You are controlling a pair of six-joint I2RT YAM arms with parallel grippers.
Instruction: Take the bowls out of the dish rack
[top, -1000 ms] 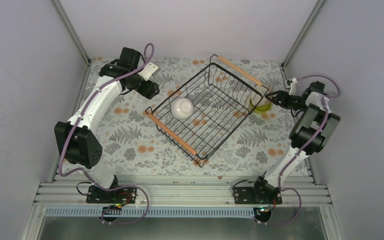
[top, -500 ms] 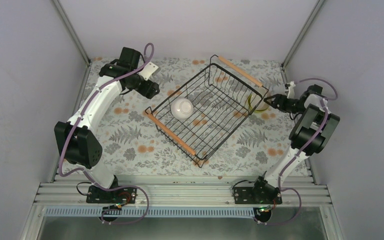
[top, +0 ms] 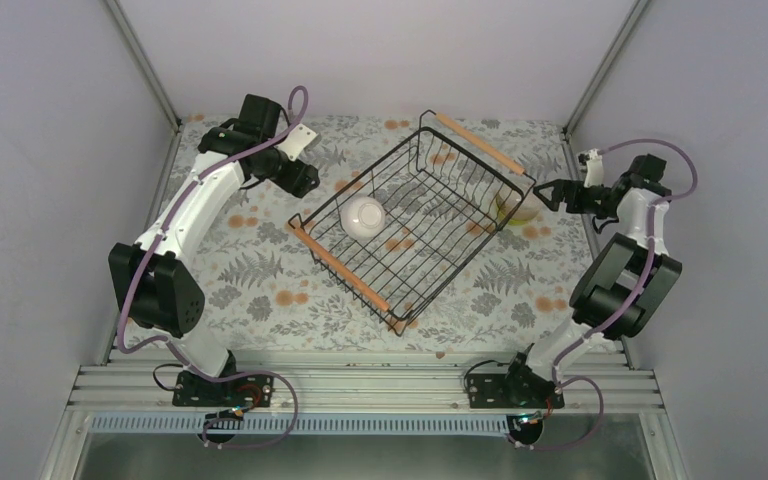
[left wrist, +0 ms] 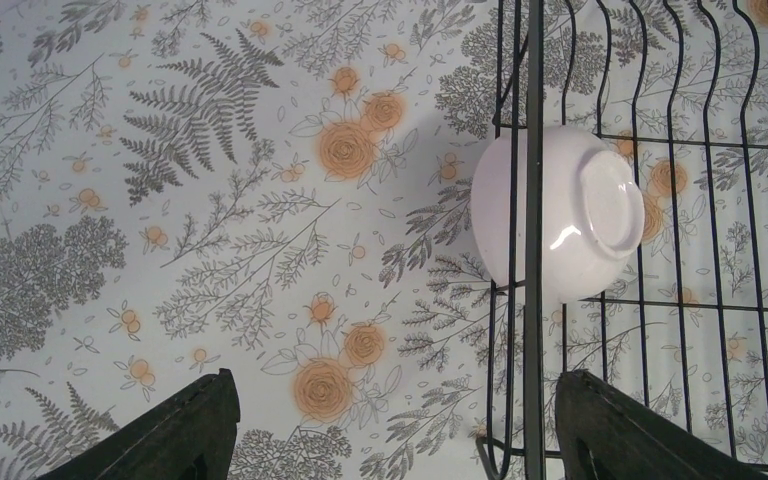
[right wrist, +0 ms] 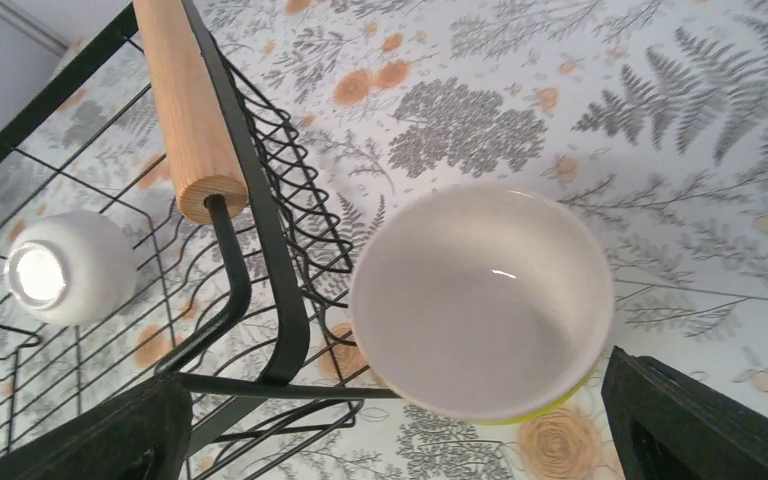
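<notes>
**Inspector:** Where did the bowls stand?

**Assistant:** One white bowl [top: 364, 214] lay inside the dish rack [top: 430, 262], near its left corner, base turned upward. One yellow-green bowl [right wrist: 482, 300] sat mouth up on the flowered table [top: 260, 270]. It was outside the rack, just beside the end of the far wooden handle [right wrist: 185, 110] (whether it touched the wire could not be told).

**Inspector:** And the right gripper [top: 550, 193]?

**Assistant:** It hung just above and beside the yellow-green bowl. Its fingers [right wrist: 705, 425] were spread wide, and it gripped nothing.

**Inspector:** The left gripper [left wrist: 390, 440]?

**Assistant:** Its jaws were also well apart and held nothing. It hovered over the rack's left rim, with the white bowl in its wrist view behind the wires. The left gripper and the white bowl were apart.
</notes>
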